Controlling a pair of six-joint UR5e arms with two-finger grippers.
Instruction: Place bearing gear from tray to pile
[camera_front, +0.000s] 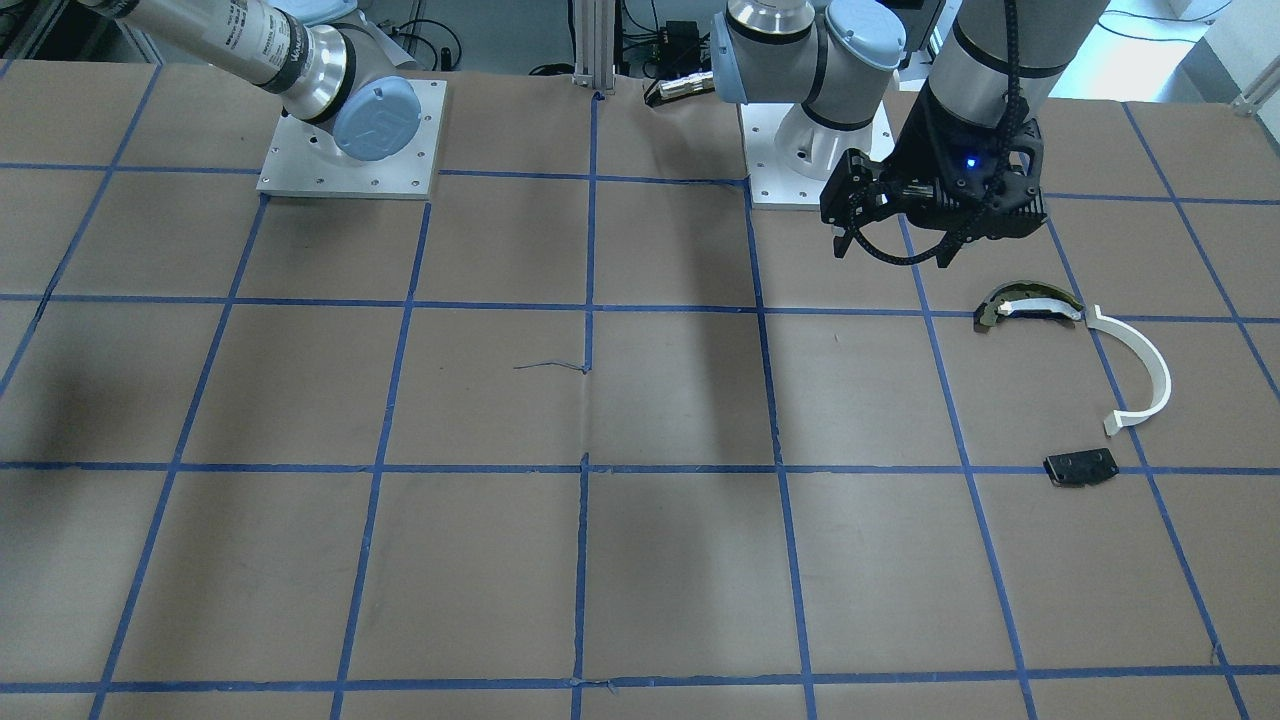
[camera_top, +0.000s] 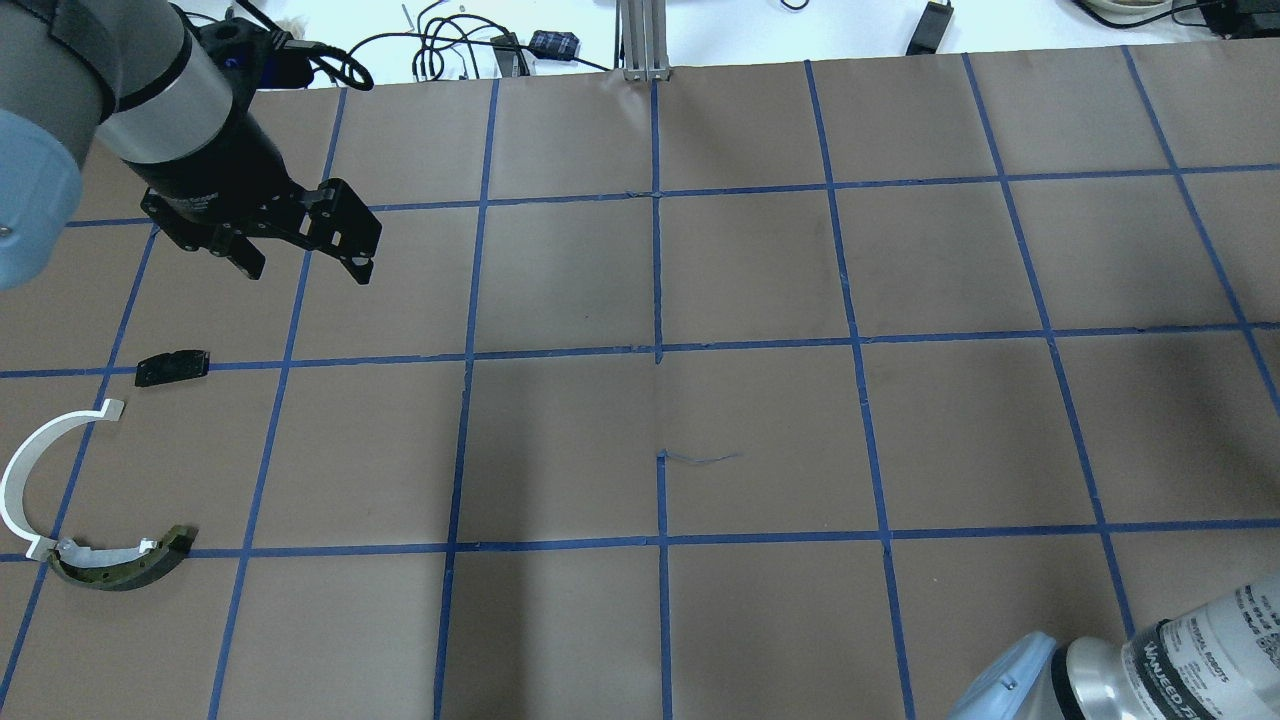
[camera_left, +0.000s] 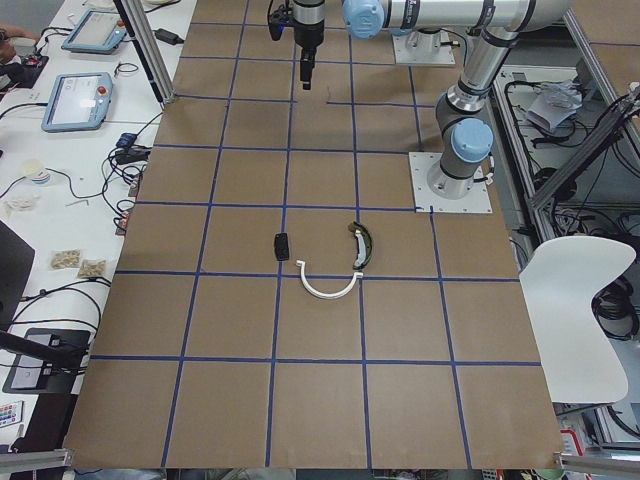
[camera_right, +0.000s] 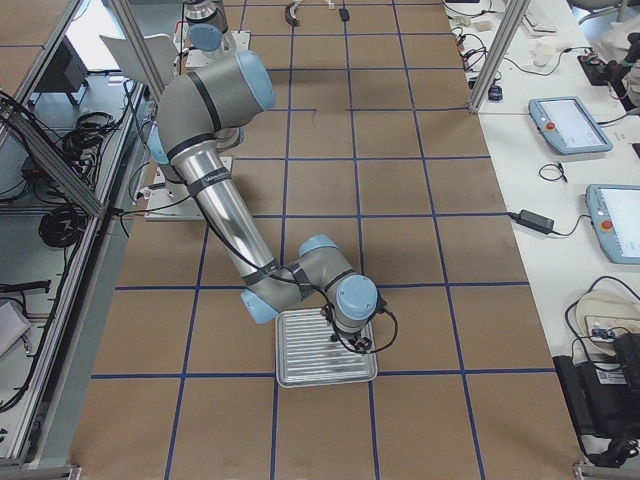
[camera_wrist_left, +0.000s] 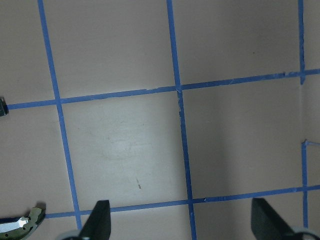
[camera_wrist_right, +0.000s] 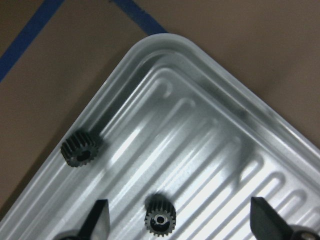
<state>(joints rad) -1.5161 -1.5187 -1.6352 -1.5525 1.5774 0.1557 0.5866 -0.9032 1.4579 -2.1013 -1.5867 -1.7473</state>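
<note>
A ribbed metal tray holds two small black gears: one with a shiny bearing centre and one with a dark hole near the tray's rim. My right gripper is open, just above the tray, with the bearing gear between its fingers. The tray also shows in the exterior right view. The pile lies far off: a white half-ring, a dark curved piece with a white strip and a flat black plate. My left gripper is open and empty, held high near the pile.
Brown paper with a blue tape grid covers the table. The two arm base plates stand at the robot's edge. Tablets and cables lie on the side bench beyond the table's far edge.
</note>
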